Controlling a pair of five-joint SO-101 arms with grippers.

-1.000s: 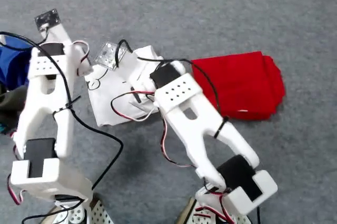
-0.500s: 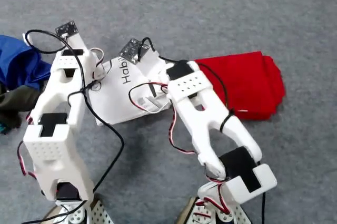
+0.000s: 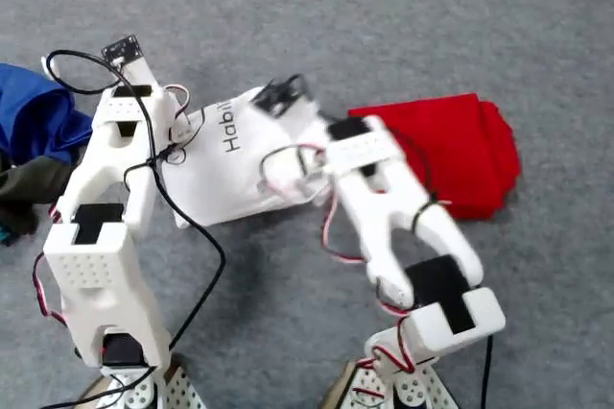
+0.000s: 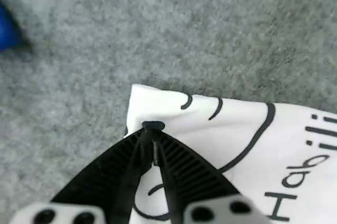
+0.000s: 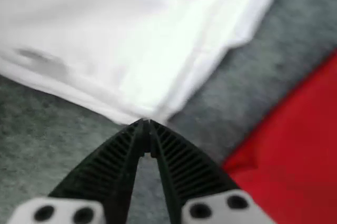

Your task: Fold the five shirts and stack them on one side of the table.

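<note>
A white shirt [image 3: 230, 174] with dark print lies partly spread at the table's middle. My left gripper [image 3: 173, 140] is at its left corner; in the left wrist view the gripper [image 4: 152, 129] is shut, pressing on that corner of the white shirt [image 4: 253, 145]. My right gripper [image 3: 305, 179] is at the shirt's right edge, beside a folded red shirt [image 3: 441, 155]. Seen from the right wrist, that gripper [image 5: 145, 124] is shut on the white shirt's [image 5: 131, 34] layered edge, with the red shirt [image 5: 295, 150] close by.
A crumpled blue shirt [image 3: 34, 121] and a dark grey garment [image 3: 24, 183] lie at the table's left edge. The blue shirt [image 4: 5, 29] also peeks into the left wrist view. Grey table surface [image 3: 499, 35] stretches along the back and right.
The left arm came in from the left to the shirt's corner. The right arm shifted right, and the white shirt is less covered, showing its print.
</note>
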